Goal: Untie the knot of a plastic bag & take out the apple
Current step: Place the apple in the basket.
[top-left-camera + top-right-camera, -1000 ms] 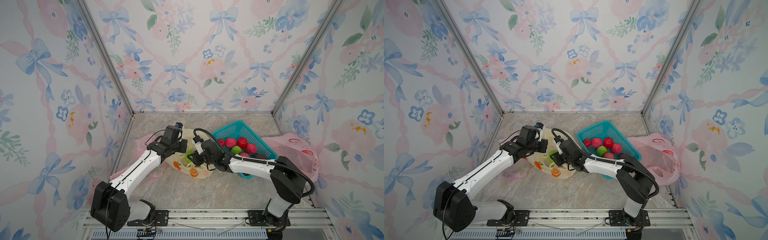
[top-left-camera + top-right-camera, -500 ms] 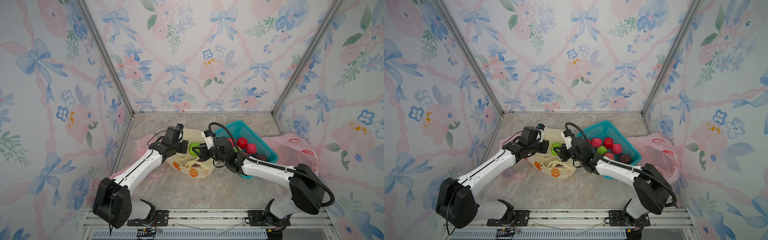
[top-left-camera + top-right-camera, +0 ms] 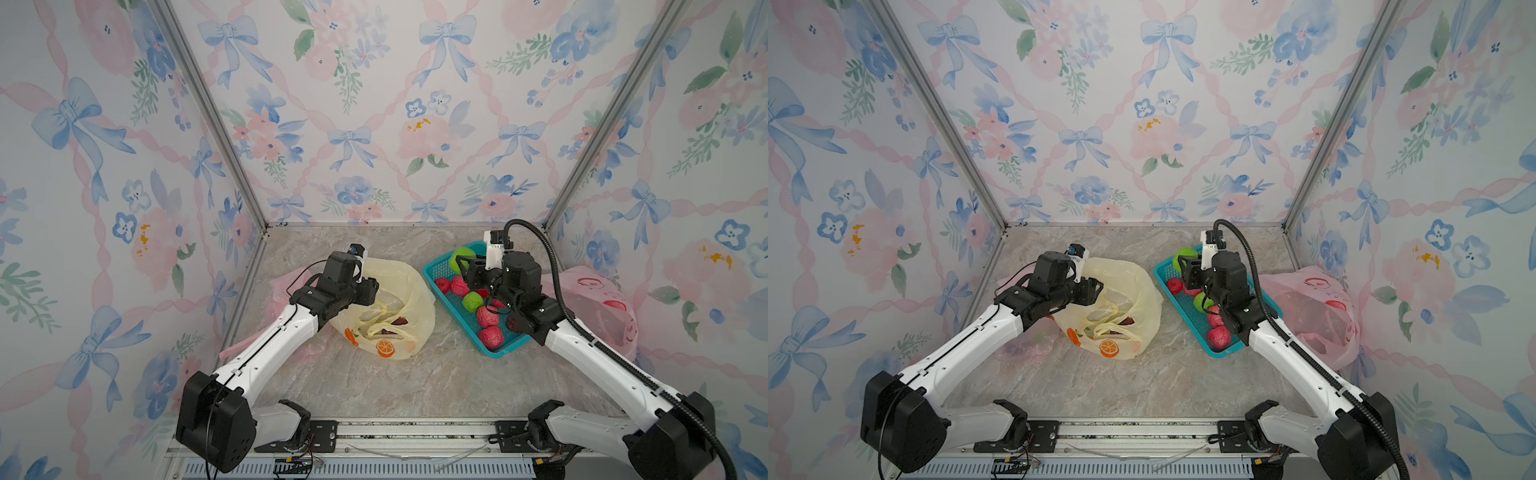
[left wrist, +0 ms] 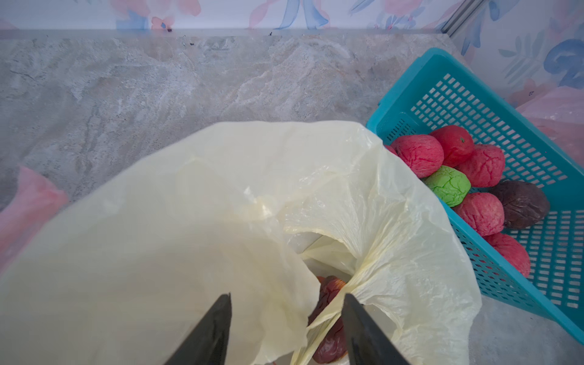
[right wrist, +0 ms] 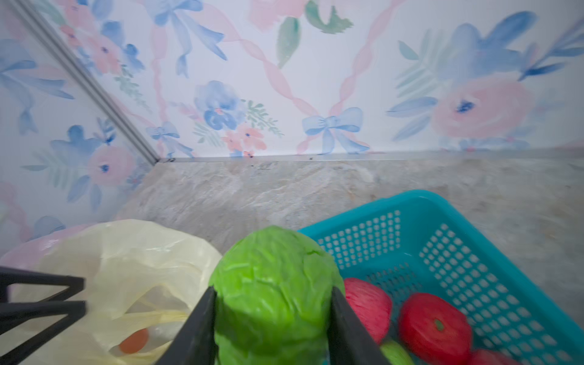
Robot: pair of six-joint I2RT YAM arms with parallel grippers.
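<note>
Right wrist view puts the green apple [image 5: 275,268] squarely in your right gripper [image 5: 274,290], with a finger pressed against each side, so that claw is closed on the fruit. In both top views the apple [image 3: 460,258] [image 3: 1183,255] hangs above the far corner of the teal basket [image 3: 498,353], on the side toward the yellow bag [image 3: 399,282], and is fully clear of the plastic.

The bag lies slumped on the marble table [image 3: 415,382] with its mouth gaping and its loose handles [image 3: 386,328] trailing, and no knot shows. I judge both the untying and the taking-out done.

Your left gripper [image 4: 286,297] sits over the bag's mouth with its jaws standing apart. Film lies between them, but they do not appear to pinch it.

A dark red fruit [image 4: 328,290] remains inside the bag. You cannot tell from here whether it is another apple.

The basket already holds several red apples [image 4: 417,155], a green one [image 4: 447,185] and a dark one [image 4: 521,205]. What seems left is lowering the held apple into the basket and letting go.
</note>
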